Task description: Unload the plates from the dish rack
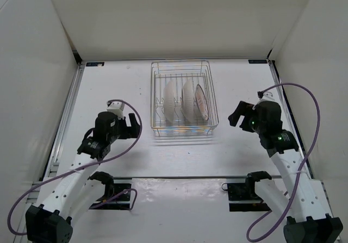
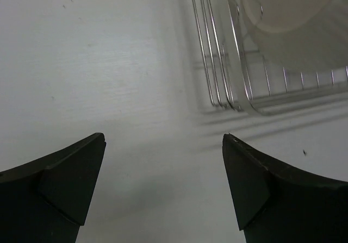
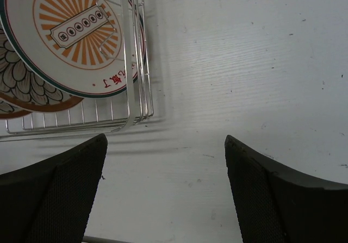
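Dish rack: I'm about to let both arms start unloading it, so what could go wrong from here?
1. The three plates stand on edge close together. The open right fingers, going for the orange-patterned plate, might knock its neighbour over.
2. The wire dish rack looks light and unfastened, so a plate catching on a wire could drag or lift it.

My desk point(image 1: 247, 88) is plain white. Directly on it I see the dish rack point(image 1: 185, 127), close to the far edge, midway between left and right edges.
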